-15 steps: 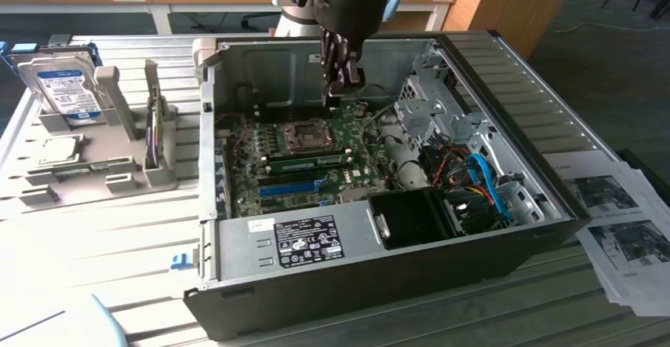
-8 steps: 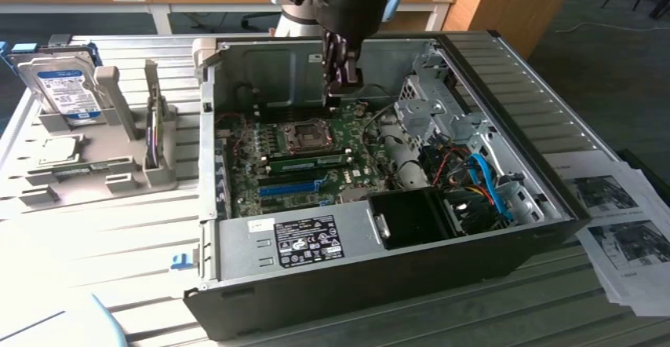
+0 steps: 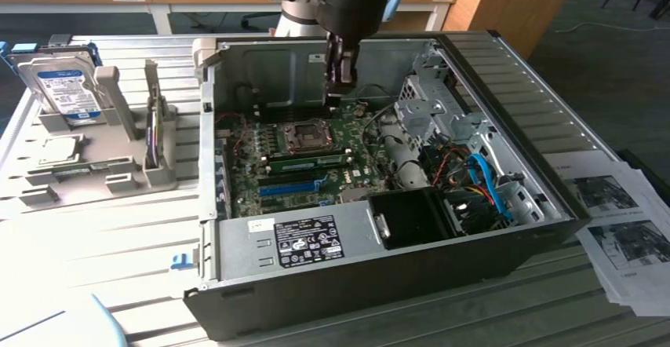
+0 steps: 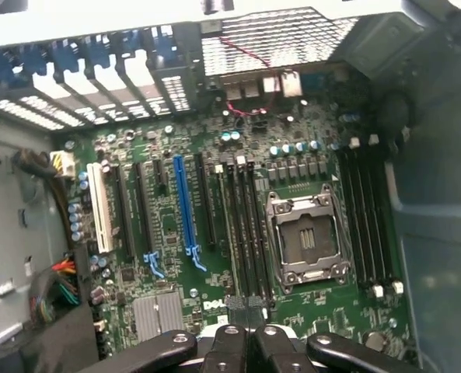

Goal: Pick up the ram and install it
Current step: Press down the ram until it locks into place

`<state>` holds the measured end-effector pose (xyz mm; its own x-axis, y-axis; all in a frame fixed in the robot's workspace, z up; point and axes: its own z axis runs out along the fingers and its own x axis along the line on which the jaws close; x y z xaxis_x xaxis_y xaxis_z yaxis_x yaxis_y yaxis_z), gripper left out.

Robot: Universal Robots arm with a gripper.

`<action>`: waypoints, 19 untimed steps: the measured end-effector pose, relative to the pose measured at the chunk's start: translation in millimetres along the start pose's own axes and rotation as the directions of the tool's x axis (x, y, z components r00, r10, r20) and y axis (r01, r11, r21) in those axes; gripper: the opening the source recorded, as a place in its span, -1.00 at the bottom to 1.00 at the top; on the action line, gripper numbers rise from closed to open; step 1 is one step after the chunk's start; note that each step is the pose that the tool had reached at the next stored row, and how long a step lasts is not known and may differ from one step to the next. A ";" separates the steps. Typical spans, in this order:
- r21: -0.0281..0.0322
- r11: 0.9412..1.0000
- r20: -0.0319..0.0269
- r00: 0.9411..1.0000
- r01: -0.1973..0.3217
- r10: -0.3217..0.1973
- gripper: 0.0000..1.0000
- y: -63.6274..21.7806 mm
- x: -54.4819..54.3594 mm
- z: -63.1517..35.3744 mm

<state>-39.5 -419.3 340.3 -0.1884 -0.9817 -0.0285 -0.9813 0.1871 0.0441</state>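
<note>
One green ram (image 3: pixel 311 159) stick is seen lying along a slot just beside the CPU socket (image 3: pixel 307 133), so installation is judged largely done. The claw (image 4: pixel 249 338) hangs above that socket, its fingers drawn together, apparently gripping nothing.

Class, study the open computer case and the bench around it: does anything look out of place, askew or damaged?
Nothing looks damaged. The computer case lies on its side with its panel off, the motherboard exposed and its CPU socket empty. The gripper hangs inside above the board. Printed sheets lie slightly fanned beside the case.
</note>
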 end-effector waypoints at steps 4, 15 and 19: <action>0.002 0.998 0.003 0.998 -0.067 0.067 -0.81 0.0 0.0 0.1; 0.005 0.972 0.011 0.972 -0.236 0.236 -0.81 0.0 0.0 0.3; 0.006 0.955 0.014 0.955 -0.297 0.297 -0.81 0.0 0.0 0.3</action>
<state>-39.6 -419.3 340.0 -0.4719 -0.8812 -0.0285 -0.8813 0.4705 0.0441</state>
